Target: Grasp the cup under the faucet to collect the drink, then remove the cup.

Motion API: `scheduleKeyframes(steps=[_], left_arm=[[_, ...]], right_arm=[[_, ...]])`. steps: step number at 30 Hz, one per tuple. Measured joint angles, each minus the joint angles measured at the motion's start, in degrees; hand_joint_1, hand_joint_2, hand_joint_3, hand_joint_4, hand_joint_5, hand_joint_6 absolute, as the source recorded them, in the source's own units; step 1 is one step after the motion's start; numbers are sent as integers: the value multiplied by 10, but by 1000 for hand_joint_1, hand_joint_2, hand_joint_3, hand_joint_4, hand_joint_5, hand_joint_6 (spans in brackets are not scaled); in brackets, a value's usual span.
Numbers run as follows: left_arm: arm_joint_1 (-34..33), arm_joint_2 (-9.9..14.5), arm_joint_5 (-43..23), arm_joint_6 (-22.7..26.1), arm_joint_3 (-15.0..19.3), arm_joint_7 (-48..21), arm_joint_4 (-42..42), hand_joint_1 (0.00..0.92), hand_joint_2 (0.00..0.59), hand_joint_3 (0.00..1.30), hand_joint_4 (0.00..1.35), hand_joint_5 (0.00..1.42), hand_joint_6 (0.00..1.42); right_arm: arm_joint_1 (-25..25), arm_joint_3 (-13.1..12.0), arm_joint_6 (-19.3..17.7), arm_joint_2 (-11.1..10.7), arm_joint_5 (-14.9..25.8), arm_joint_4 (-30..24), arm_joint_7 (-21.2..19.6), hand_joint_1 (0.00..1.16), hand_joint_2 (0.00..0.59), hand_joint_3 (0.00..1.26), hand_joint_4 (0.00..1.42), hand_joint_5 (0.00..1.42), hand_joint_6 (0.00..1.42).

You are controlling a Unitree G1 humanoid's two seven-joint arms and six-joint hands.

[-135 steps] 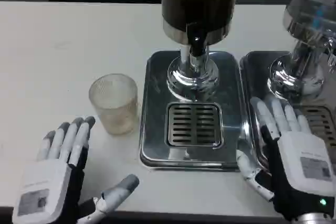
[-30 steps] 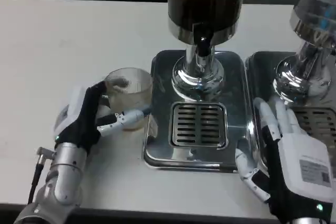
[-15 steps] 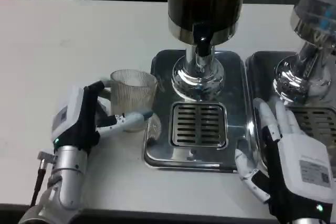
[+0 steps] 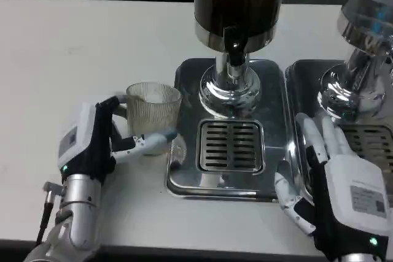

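Observation:
A clear ribbed cup (image 4: 153, 115), with nothing in it, is held by my left hand (image 4: 92, 139), whose fingers wrap its far side and thumb lies across its front. The cup is just left of the steel drip tray (image 4: 230, 145), still resting on the table. The black faucet (image 4: 232, 44) juts from the dark drink dispenser (image 4: 236, 1) above the tray's slotted grate (image 4: 230, 145). My right hand (image 4: 341, 194) is held open above the table at the tray's right edge, holding nothing.
A second steel dispenser (image 4: 362, 35) with its own drip tray (image 4: 307, 90) stands at the right, partly under my right hand. The white table (image 4: 80, 47) stretches away to the left and back.
Since 4.5 s ago my left hand has turned on edge and closed around the cup. In the last second the cup has shifted slightly toward the tray. The right hand has stayed put.

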Motion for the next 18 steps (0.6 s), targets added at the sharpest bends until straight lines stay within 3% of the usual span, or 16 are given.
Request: scheduleKeyframes(steps=[12,18], left_arm=[[3,-2,32,-43,-22,37,-37,590,0,957,1093,1183,1387],[-4,-21,63,-44,-49,40,-42,584,2,958,1093,1171,1390]], right_arm=[[-1,-2,0,-1,0,0,0,257,512,93,0,61,245],[4,-5,2,2,-1,-3,0,257,512,93,0,61,235]])
